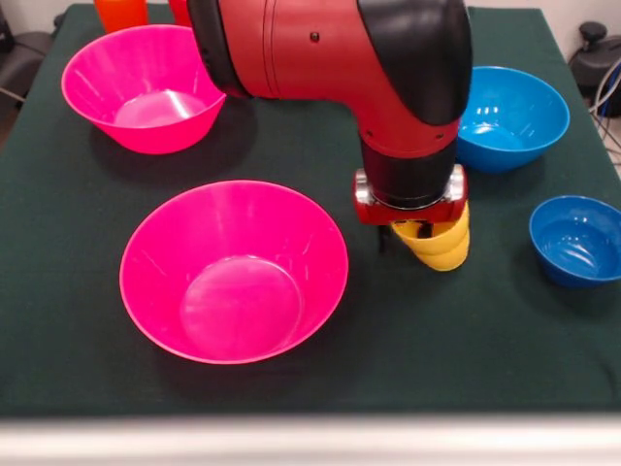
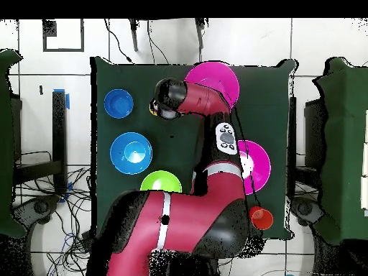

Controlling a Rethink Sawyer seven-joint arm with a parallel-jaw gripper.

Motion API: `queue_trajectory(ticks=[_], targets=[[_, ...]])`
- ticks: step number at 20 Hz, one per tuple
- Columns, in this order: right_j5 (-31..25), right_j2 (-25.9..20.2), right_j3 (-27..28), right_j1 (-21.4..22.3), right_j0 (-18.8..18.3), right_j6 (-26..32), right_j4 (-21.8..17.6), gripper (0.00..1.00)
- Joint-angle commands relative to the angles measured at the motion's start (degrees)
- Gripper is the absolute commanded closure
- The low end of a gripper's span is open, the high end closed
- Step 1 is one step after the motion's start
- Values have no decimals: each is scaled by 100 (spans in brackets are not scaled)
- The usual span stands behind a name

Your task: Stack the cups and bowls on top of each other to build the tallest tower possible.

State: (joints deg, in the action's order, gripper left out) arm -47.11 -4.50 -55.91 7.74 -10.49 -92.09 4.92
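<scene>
- Front view: the gripper [image 1: 432, 236] hangs low over the table [image 1: 87, 243], its fingers pinching the yellow cup [image 1: 441, 245] — the cup sits tilted just under the wrist. The near pink bowl [image 1: 233, 272] lies left of the fingers, a second pink bowl [image 1: 144, 85] far left and beyond, the light blue bowl [image 1: 509, 116] behind-right, the dark blue bowl [image 1: 577, 240] right.
- Overhead view: the arm [image 2: 194, 194] hides the fingers — only a yellow sliver [image 2: 152, 108] shows by the wrist. Green bowl [image 2: 159, 181] and red cup [image 2: 261, 217] sit well away, near the base.

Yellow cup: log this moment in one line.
gripper over yellow cup | cup on table | near pink bowl empty | nothing stacked
</scene>
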Motion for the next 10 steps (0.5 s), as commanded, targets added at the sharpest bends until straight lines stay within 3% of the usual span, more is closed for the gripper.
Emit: queue_trajectory(ticks=[1, 10], targets=[[-282, -255, 223, -221, 227, -312, -224, 100], [-144, -139, 107, -111, 314, -361, -231, 100]])
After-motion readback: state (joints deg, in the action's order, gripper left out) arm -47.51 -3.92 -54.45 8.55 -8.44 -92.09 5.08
